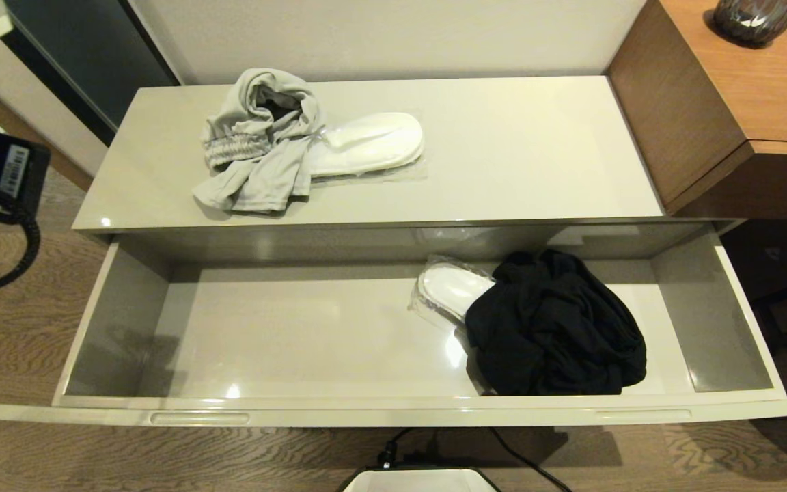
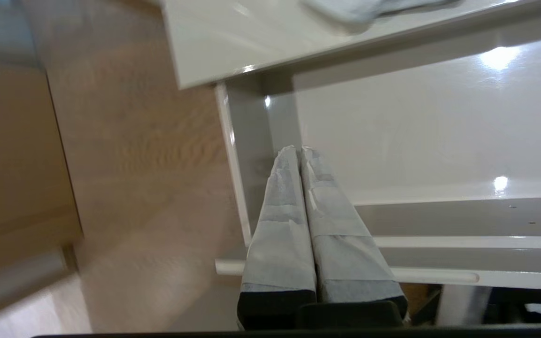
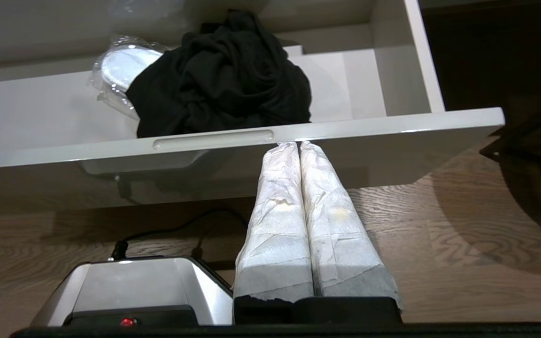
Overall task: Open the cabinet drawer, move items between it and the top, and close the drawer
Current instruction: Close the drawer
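Standing pulled fully out, the cabinet drawer [image 1: 311,342] holds a black garment [image 1: 554,328] at its right, lying over one wrapped slipper pair [image 1: 448,290]. On the top [image 1: 516,150], far left, a light grey garment [image 1: 257,140] lies touching a second slipper pair [image 1: 373,143]. My left jaws [image 2: 300,151] are clenched on nothing out past the cabinet's left side; my right jaws [image 3: 298,146], also clenched empty, hang below the drawer front, over the wood floor [image 3: 463,244]
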